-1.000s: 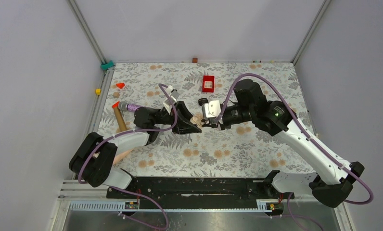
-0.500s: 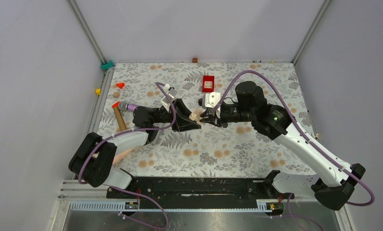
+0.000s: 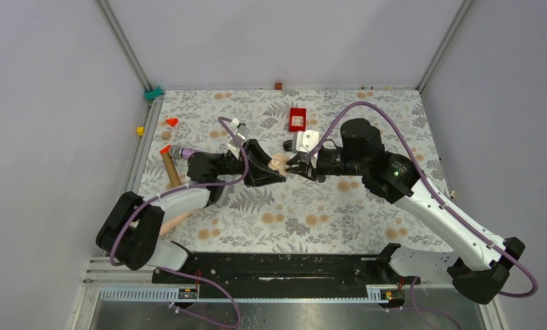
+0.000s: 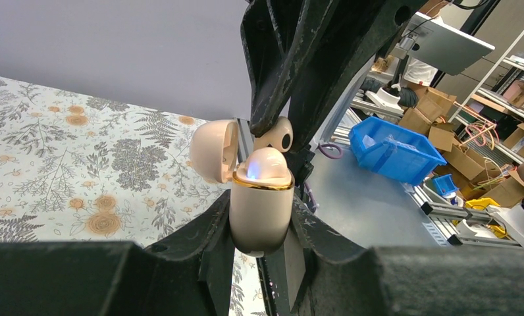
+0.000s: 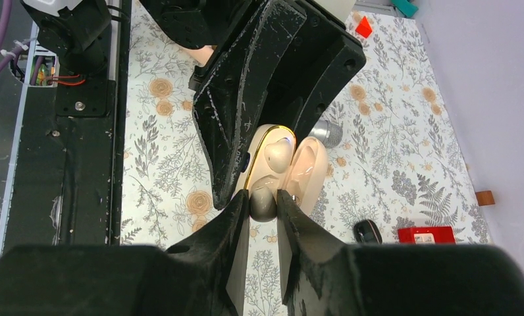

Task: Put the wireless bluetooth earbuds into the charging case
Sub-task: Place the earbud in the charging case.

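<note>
My left gripper is shut on the charging case, a beige oval case with a gold rim, held upright above the table. Its lid hangs open to the left. One beige earbud sits in the case beside a blue glow. My right gripper is shut on the other earbud and holds it at the case's open mouth, beside the seated earbud. From above, both grippers meet at the case mid-table.
A red box lies at the back, a small black oval thing just in front of it. A wooden stick, a purple-and-silver cylinder, red cones and a yellow cube lie at the left.
Both grippers have shifted toward the back of the table, still facing each other. The right gripper still holds its earbud at the open case.
</note>
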Robot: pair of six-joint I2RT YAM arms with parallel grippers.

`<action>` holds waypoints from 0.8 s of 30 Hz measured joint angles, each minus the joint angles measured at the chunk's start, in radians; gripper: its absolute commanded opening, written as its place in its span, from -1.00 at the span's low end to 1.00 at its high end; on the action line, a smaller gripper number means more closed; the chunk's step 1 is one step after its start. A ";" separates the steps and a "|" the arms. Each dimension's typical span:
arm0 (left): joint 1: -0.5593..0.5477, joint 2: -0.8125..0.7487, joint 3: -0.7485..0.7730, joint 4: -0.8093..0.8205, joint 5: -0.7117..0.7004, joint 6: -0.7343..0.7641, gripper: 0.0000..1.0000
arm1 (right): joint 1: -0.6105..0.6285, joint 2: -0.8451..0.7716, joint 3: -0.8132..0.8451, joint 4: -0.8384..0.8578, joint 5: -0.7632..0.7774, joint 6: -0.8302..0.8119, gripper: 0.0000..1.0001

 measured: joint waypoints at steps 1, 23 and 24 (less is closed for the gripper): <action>0.001 0.000 0.000 0.000 0.000 0.001 -0.99 | 0.000 0.000 0.000 0.003 0.000 0.002 -0.61; 0.003 -0.008 0.000 0.001 -0.010 0.001 -0.98 | 0.001 0.026 0.052 -0.026 0.044 0.008 -0.08; 0.003 -0.010 0.000 0.001 -0.010 0.001 -0.98 | 0.001 0.026 0.053 -0.029 0.044 0.006 -0.07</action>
